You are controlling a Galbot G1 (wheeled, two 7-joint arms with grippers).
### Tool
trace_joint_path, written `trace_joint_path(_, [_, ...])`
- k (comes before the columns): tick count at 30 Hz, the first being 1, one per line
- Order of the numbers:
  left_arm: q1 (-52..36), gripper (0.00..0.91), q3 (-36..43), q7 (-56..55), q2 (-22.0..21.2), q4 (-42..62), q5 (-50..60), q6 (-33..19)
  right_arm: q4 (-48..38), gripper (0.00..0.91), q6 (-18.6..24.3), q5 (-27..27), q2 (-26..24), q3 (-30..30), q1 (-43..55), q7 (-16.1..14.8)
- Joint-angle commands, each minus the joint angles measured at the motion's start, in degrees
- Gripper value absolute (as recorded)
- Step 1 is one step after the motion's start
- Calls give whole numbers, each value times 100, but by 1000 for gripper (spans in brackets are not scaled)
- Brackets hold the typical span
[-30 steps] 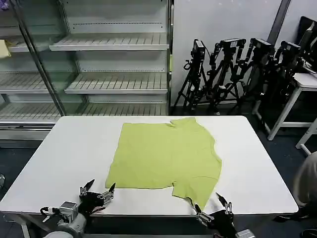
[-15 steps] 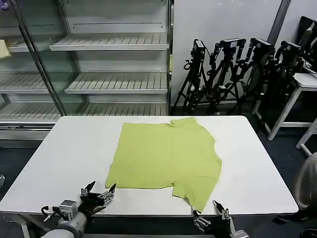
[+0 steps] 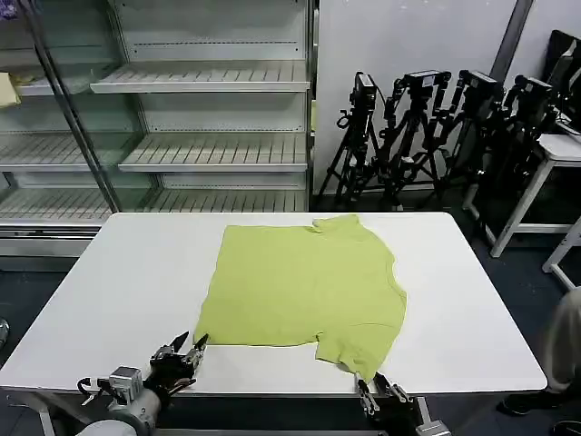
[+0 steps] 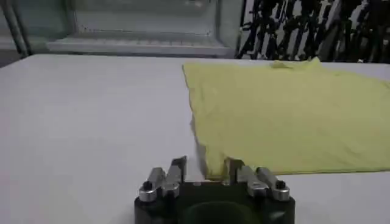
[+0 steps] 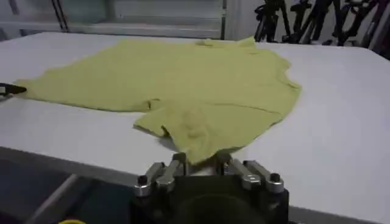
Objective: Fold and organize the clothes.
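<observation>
The clothes are one lime yellow-green T-shirt (image 3: 304, 282) lying flat on the white table (image 3: 118, 272), neck toward the right side. My left gripper (image 3: 189, 346) sits at the shirt's near left corner. In the left wrist view the corner of the shirt (image 4: 286, 115) lies between the narrowly open fingers of that gripper (image 4: 204, 170). My right gripper (image 3: 375, 391) is at the table's front edge, by the near sleeve tip. In the right wrist view the sleeve tip of the shirt (image 5: 183, 85) reaches between the open fingers of that gripper (image 5: 201, 161).
Bare table surface lies to both sides of the shirt. Behind the table stand empty metal shelves (image 3: 209, 109) and a row of black tripods (image 3: 436, 127). Another white table (image 3: 563, 150) stands at the far right.
Both grippers have moved in toward the shirt's near edge and their fingers have narrowed. The right one has dropped lower at the table's front edge. The shirt has not moved.
</observation>
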Motion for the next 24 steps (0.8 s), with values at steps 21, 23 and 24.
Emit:
trace_joint_path(21, [-322, 10, -76, -19, 87, -122, -388, 9, 226, 0, 217, -298, -66, -14, 434, -48])
trace_joint_path(23, [-438, 20, -78, -30, 121, -97, -458, 10, 211, 0, 187, -274, -87, 13, 617, -43])
trace_joint_path(24, [-521, 20, -69, -51, 145, -73, -523, 10, 185, 0, 154, -248, -87, 27, 720, -46])
